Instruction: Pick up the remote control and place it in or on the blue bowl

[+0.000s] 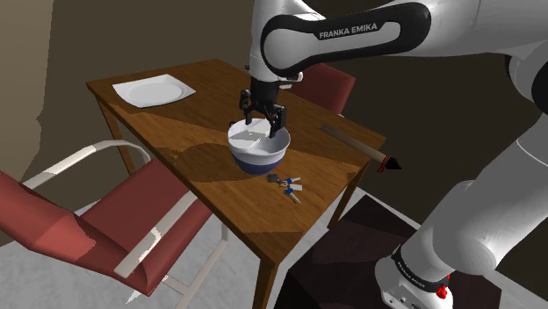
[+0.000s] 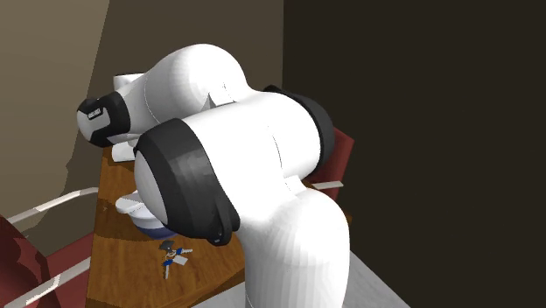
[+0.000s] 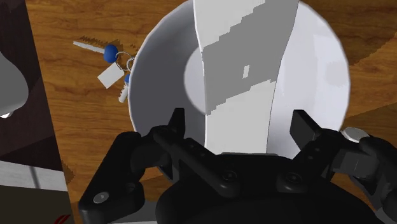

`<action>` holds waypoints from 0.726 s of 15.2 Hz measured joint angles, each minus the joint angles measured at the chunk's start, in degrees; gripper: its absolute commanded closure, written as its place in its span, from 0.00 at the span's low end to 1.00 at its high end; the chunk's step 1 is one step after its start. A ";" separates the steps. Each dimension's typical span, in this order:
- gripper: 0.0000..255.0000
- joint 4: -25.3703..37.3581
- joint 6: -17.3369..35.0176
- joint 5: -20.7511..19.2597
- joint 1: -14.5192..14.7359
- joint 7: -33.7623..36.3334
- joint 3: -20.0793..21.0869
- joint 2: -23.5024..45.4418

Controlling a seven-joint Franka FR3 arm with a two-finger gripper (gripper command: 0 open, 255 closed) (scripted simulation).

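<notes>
— Fingers (image 3: 175,133) first, black and blocky, right under my wrist lens. What are they doing?

— Standing spread. My gripper (image 3: 238,119) pinches nothing, and a gap shows on each side between the pads and the remote control (image 3: 245,70).

— So where is the remote?

— Lying in the bowl (image 3: 321,70). It is a flat, pale slab drawn in white and grey, stretched across the hollow, and I can make out no buttons on it. In the shoulder view the bowl sits mid-frame on the wooden table (image 1: 259,215), with my claw just above it.

— Is the bowl blue?

— It is blue on the lower outer wall. Inside it is white and smooth, and it is round with a thin rim.

— Which step is this?

— I judge the placing done and the release made. What is left is a straight lift, fingers kept wide so neither clips the slab nor nudges the bowl.

— Is anything close by?

— Keys (image 1: 286,183) with blue heads and a white tag lie on the grained brown top, just to the lower right of the bowl in the shoulder view. A square white plate (image 1: 154,90) sits at the upper left, well apart.
</notes>
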 measured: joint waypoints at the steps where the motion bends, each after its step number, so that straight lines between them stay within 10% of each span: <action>1: 0.00 0.00 0.00 0.00 0.00 0.00 0.00 0.00; 11: 0.00 6.25 -7.06 0.17 -0.08 -0.12 -0.11 -0.85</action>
